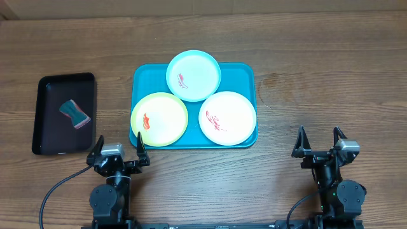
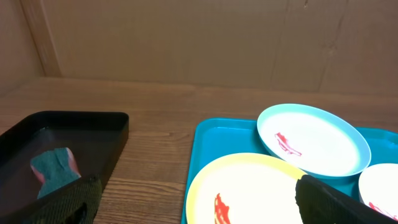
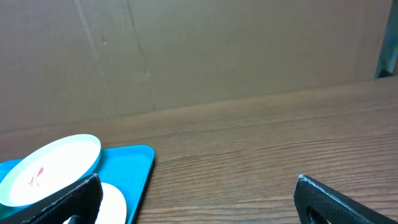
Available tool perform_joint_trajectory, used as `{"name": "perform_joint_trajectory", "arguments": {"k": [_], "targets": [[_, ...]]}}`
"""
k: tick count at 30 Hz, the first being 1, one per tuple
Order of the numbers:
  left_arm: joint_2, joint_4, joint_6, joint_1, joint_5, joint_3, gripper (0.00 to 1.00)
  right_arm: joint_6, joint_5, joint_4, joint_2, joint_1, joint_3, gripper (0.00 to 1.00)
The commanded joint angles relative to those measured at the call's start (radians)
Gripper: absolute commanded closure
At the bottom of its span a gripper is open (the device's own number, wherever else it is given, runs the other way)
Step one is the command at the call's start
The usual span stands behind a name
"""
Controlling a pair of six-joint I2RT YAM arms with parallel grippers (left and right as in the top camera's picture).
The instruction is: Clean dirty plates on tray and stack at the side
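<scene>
The turquoise tray (image 1: 245, 73) lies at the table's middle and holds three plates, each with a red smear. The light blue plate (image 1: 193, 75) leans on the other two at the back. The yellow-green plate (image 1: 159, 119) is front left and the white plate (image 1: 227, 118) front right. My left gripper (image 1: 119, 147) is open and empty at the table's front, just off the tray's front left corner. My right gripper (image 1: 318, 142) is open and empty above bare wood right of the tray. The left wrist view shows the yellow-green plate (image 2: 249, 190), the light blue plate (image 2: 314, 138) and the tray (image 2: 214, 140).
A narrow black tray (image 1: 51, 89) at the left holds a teal and pink sponge (image 1: 75, 113); both also show in the left wrist view, the tray (image 2: 93, 134) and the sponge (image 2: 55, 171). A brown cardboard wall stands behind the table in both wrist views.
</scene>
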Motion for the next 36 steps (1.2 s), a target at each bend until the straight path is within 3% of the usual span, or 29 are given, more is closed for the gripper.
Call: {"name": "perform_joint_trajectory", "arguments": {"k": [1,36], "targets": [[-0.01,0.004,-0.014,-0.003,-0.002,-0.005,0.0,-0.007,0.005,0.008,-0.01,-0.002,-0.01,0.0],[-0.009,0.041,-0.024,-0.003,-0.004,-0.005,0.0,-0.007,0.005,0.008,-0.01,-0.002,-0.01,0.0]]}}
